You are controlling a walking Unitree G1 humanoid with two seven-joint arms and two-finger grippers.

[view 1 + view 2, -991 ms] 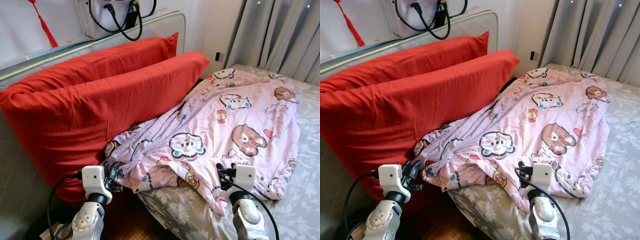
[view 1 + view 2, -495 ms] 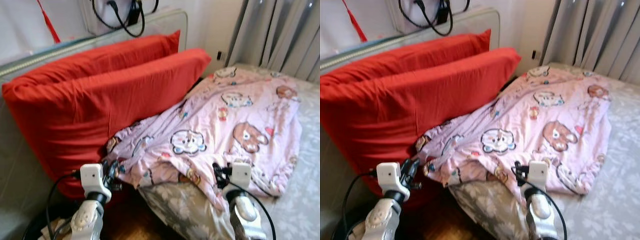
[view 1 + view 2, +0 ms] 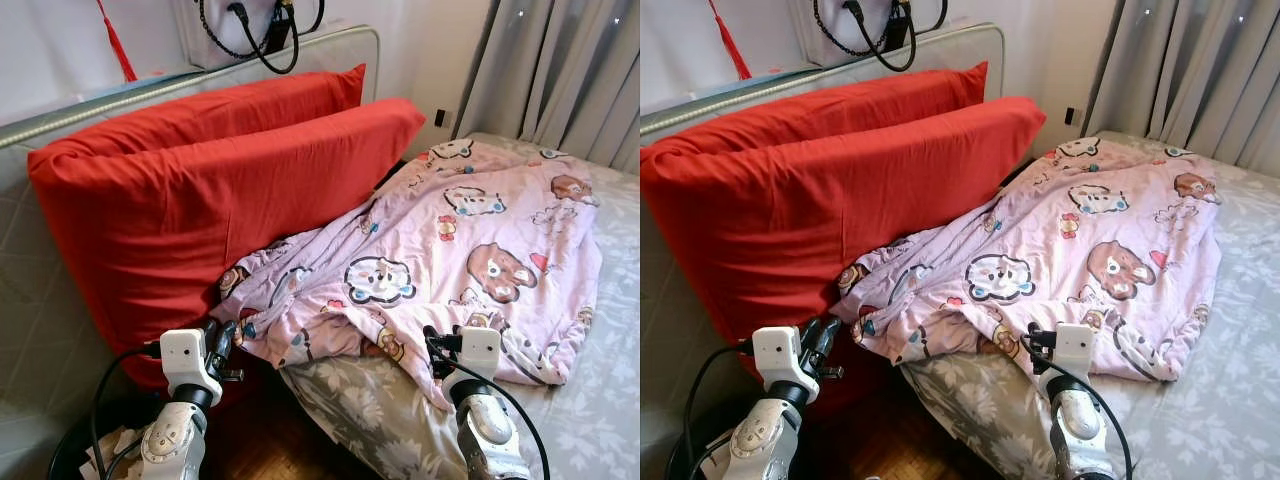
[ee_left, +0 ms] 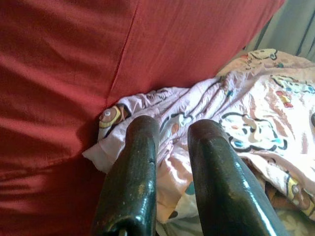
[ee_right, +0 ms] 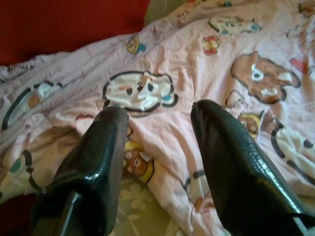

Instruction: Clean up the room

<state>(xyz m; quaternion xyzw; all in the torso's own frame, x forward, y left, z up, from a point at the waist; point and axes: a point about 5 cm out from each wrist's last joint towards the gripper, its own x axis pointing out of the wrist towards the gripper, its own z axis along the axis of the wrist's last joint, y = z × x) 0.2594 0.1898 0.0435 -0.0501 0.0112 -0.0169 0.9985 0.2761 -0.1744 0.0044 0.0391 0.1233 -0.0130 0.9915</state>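
Since a second ago the view has shifted while the blanket (image 3: 470,240) stays rumpled on the bed (image 3: 600,420) beside the pillows (image 3: 200,190); left gripper (image 4: 170,132) and right gripper (image 5: 160,118) are held parted and empty, so straightening is judged not begun.

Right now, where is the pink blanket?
The blanket lies crumpled on the bed, right of the red pillows, just ahead of both pincers.

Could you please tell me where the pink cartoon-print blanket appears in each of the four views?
Left eye view: pink cartoon-print blanket spread across centre and right, on the bed.
Right eye view: same, centre-right.
Left wrist view: crumpled beyond the left gripper.
Right wrist view: beneath the right gripper.
Shared landmark: the red pillow bordering the blanket.
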